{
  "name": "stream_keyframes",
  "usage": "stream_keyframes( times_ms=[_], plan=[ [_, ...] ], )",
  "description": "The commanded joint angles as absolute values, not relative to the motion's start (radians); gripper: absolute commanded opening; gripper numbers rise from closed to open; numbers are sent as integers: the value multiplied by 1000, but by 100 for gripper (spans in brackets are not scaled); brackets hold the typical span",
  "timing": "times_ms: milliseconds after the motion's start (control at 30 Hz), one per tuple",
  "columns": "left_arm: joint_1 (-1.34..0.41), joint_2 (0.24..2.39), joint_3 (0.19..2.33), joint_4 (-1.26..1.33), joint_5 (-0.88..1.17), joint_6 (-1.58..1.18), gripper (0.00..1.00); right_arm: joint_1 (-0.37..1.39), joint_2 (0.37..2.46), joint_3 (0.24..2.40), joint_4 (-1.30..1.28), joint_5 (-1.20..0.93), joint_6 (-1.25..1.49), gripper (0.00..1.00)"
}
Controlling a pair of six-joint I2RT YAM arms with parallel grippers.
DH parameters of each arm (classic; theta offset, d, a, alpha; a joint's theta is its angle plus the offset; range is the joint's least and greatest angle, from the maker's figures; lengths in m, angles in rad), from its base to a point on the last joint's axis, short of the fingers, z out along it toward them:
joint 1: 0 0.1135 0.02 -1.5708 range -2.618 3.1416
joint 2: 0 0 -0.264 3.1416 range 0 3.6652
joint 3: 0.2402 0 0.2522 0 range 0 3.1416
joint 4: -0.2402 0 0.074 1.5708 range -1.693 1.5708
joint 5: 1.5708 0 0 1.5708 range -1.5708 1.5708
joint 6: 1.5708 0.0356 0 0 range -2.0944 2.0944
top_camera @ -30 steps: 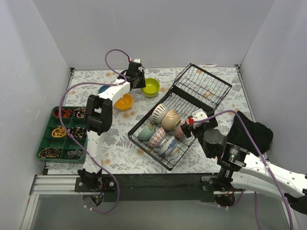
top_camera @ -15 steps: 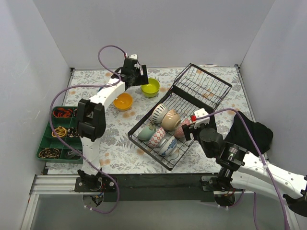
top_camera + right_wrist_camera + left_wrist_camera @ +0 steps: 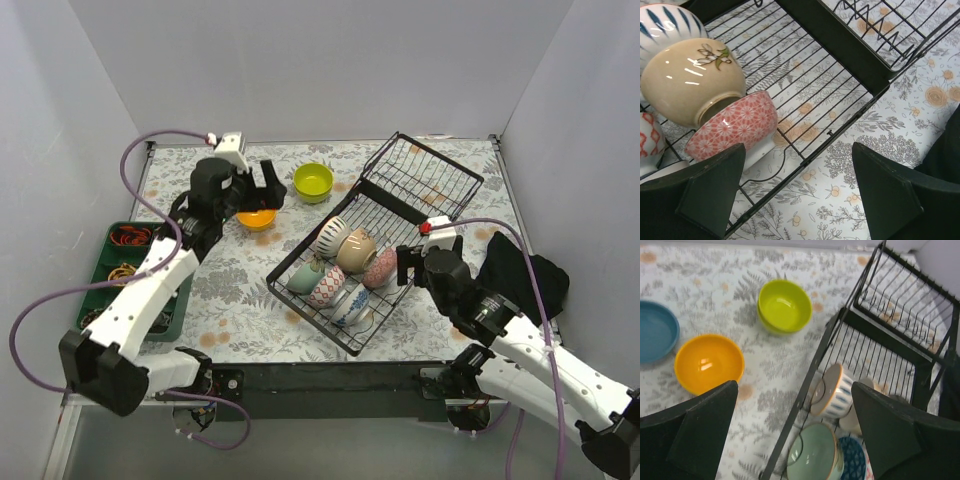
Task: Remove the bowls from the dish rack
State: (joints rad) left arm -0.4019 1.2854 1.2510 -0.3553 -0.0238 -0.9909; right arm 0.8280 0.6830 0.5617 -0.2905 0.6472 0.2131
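The black wire dish rack lies slantwise at centre right. Its base holds several bowls on edge: striped, beige, pink, pale-green and blue-white. On the table stand a lime bowl and an orange bowl. The left wrist view adds a blue bowl. My left gripper hovers open and empty above the orange bowl. My right gripper is open over the rack's near-right edge, beside the pink bowl.
A green compartment tray with small items sits at the left edge, partly under my left arm. A black cloth lies at the right. Grey walls close in three sides. Purple cables loop from both arms.
My left gripper has opened wide and drawn back from the lime bowl, to the left, over the orange bowl. My right gripper has shifted slightly right along the rack's edge.
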Motion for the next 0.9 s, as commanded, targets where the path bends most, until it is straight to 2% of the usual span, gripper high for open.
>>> stream_keyframes(
  times_ms=[0,167,367,600,700,867],
  plan=[
    [-405,1088,1028,-388,47,-973,98,672,727,626,-238,474,218,95],
    [-407,922,829,-454,116,-1017,98,442,831,646,-155,205,218,95],
    [-428,772,749,-499,200,-1147,98,290,998,724,-83,20,232,95],
    [-426,818,796,-545,199,-1135,98,253,1187,816,-23,-138,268,93],
    [-428,827,781,-512,189,-1129,98,253,1247,845,18,-219,304,92],
    [-426,825,726,-410,141,-1097,98,262,1327,914,37,-241,325,91]
  ],
)
